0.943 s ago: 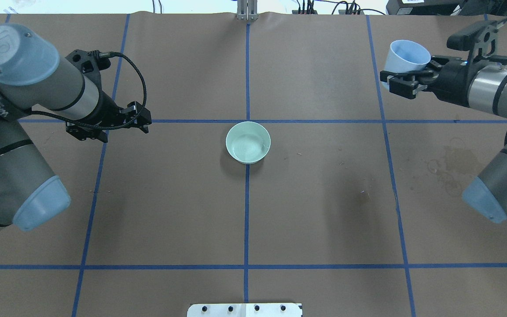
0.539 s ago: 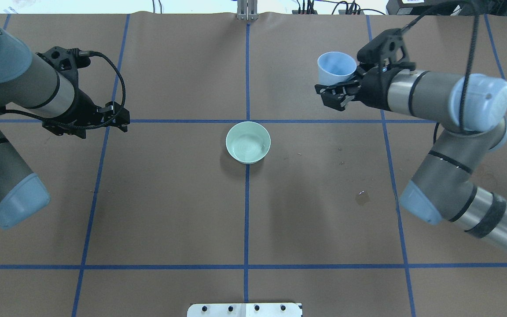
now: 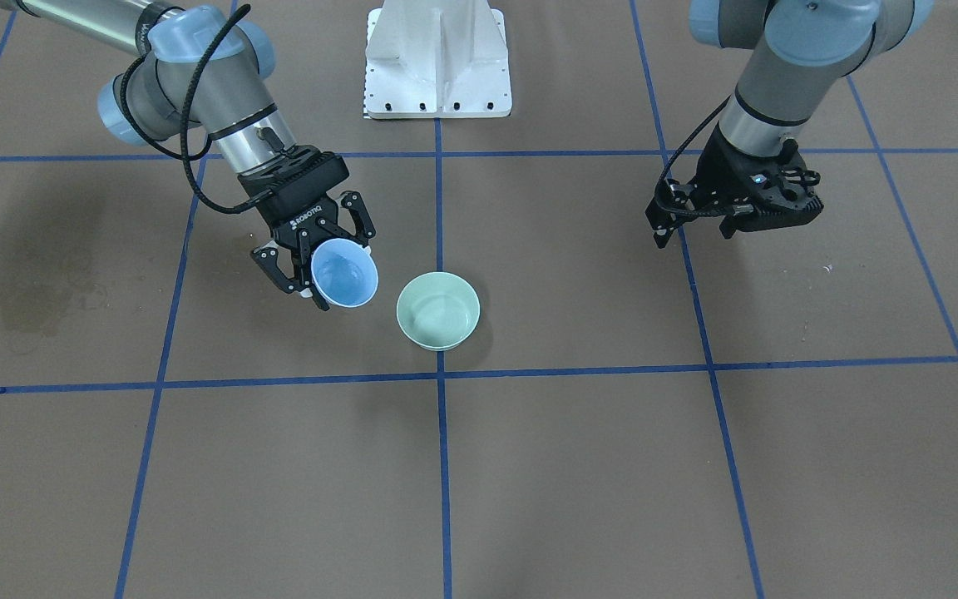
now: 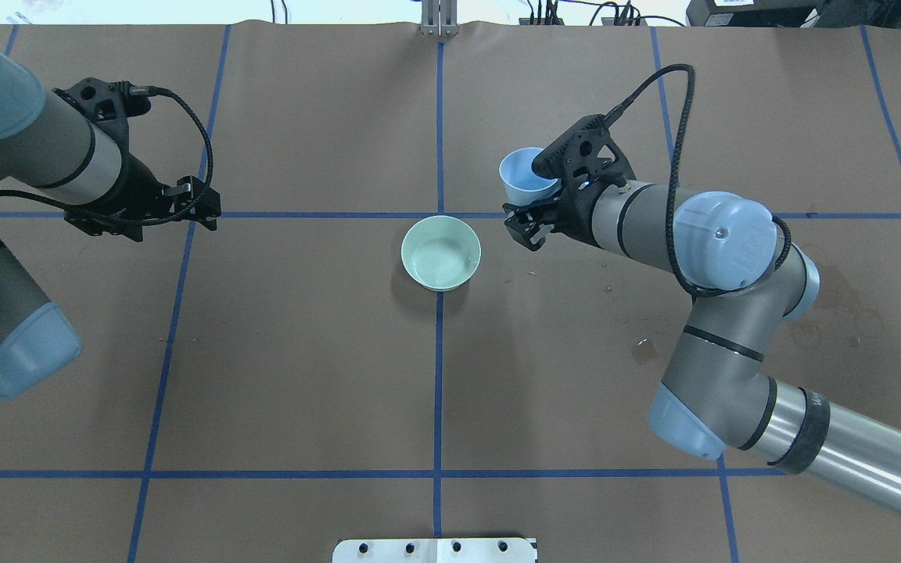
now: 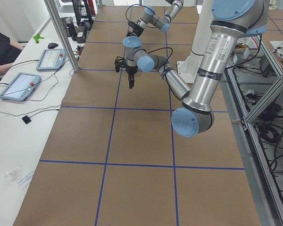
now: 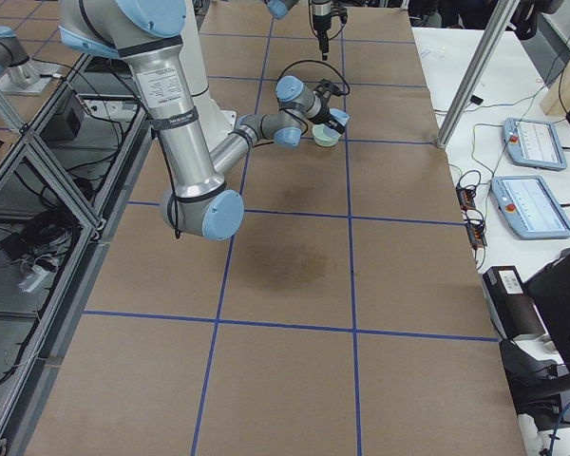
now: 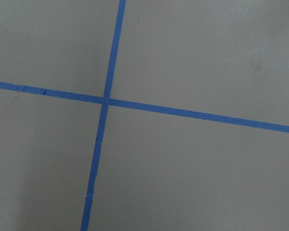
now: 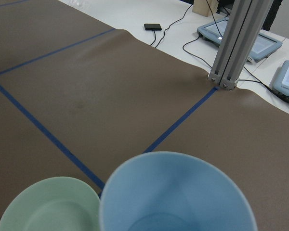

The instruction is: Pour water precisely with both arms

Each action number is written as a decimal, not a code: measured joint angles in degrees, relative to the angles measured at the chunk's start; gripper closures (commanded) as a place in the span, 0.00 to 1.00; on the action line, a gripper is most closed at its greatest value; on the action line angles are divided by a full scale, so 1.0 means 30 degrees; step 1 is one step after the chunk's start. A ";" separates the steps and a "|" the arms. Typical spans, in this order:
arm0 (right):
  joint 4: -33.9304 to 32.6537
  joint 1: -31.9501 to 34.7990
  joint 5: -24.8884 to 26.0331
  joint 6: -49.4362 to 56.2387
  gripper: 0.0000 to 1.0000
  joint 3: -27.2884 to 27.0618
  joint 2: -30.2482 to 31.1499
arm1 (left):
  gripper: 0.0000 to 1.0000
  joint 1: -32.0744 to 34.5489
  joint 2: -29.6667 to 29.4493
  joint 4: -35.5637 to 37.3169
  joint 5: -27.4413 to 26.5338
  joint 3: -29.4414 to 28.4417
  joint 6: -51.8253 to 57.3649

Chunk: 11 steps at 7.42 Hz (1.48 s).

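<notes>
When counted, comes to two silver-grey tubular arms, left arm [image 4: 44, 156] and right arm [image 4: 701, 234], two black claws, one cup, one bowl. Shows the right gripper [image 3: 325, 266] clamped around the smooth tapered wall of the pale-blue cup [image 3: 344, 273], held tilted just beside the round, glossy pale-green bowl [image 3: 437, 339] on matte brown paper [image 3: 579, 466]. Shows the left gripper [image 3: 693, 233] well apart from the bowl, opposite side, fingers parted, holding nothing. Cannot make out the water in cup or bowl.

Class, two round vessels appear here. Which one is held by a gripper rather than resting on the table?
The blue cup, clamped in the right gripper; the green bowl sits free on the table.
</notes>
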<state>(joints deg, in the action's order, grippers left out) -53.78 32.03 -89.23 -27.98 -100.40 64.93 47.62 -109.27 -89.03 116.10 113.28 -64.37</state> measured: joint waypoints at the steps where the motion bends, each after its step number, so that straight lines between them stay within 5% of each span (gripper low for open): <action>1: -0.1558 -0.0132 -0.0853 0.0437 1.00 -0.0011 -0.0333 | 0.00 0.0018 0.0005 0.0000 0.0000 -0.0036 0.0008; 8: -1.1707 -0.0695 -0.3841 0.3666 1.00 0.0550 -0.4131 | 0.00 0.0175 0.0347 -0.0064 0.0041 -0.0111 0.0747; 11: -1.4538 -0.0766 -0.4135 0.4408 1.00 0.3265 -0.7083 | 0.00 0.0536 0.0708 -0.0114 0.0057 -0.0101 0.1558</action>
<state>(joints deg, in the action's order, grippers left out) -97.39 29.73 -101.63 -14.76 -90.60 43.68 49.22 -107.14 -89.38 116.28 112.97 -59.70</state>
